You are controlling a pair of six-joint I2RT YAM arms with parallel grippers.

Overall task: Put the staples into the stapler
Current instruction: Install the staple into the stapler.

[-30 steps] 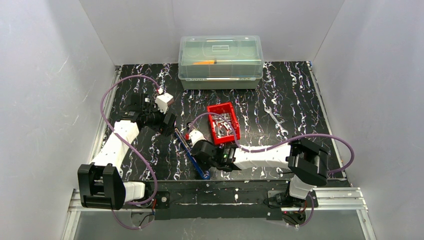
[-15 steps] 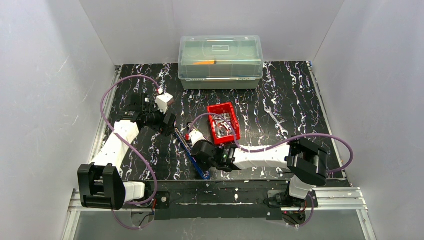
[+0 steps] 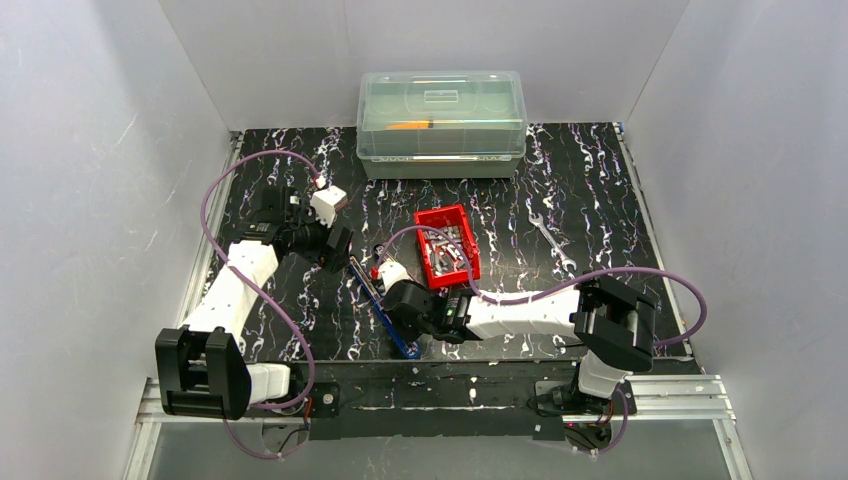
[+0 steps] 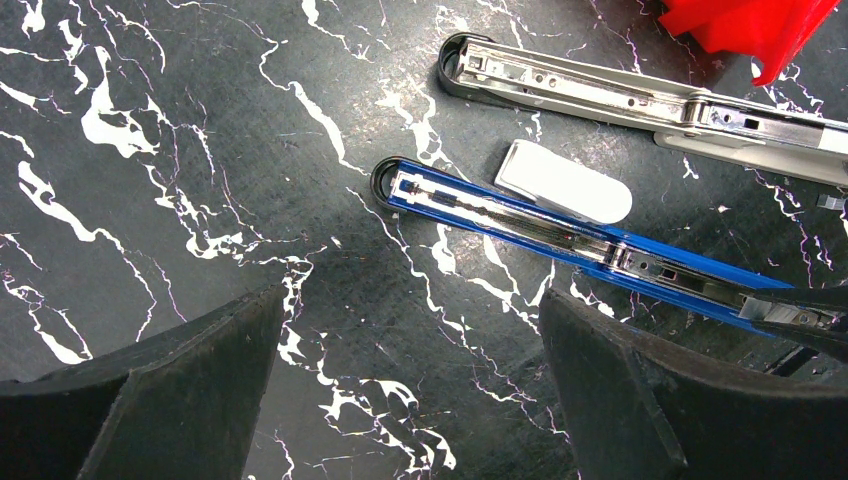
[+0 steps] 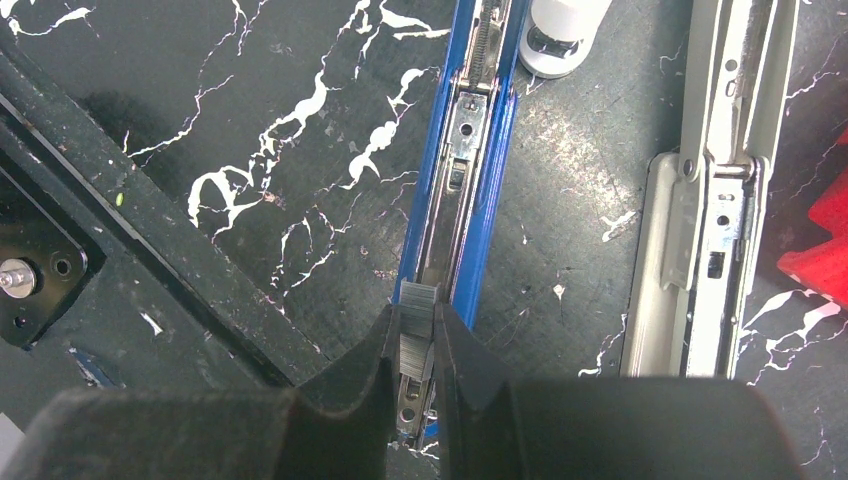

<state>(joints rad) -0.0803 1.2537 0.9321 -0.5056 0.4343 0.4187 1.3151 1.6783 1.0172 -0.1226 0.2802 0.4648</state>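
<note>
So the right tool is clamped shut on a short strip of staples, holding it right over the blue stapler toward its near end. The stapler lies flipped open on the desk, channel facing up. The strip looks lined up with the channel, but I honestly can't tell if it's seated in there or just sitting on top of the rail.

The left tool is spread wide with nothing in it, hovering above the far end of that stapler and not touching it. The rest of the staples are in the red tray, just past a second grey stapler lying open beside the blue one.

Stuff I'd be nervous about:

- Nothing is pinning the blue stapler down. If the strip goes in even a bit crooked and gets pushed, I'd bet the whole stapler skids or twists on that slick top.
- The fingers look about as wide as the channel, so they could snag on the blue side walls before the strip drops in.
- Let go while the strip is riding on one wall and it'll likely tip over and land beside the stapler.
- Those strips are fragile. A hard shove against an edge could snap it into pieces.
</note>
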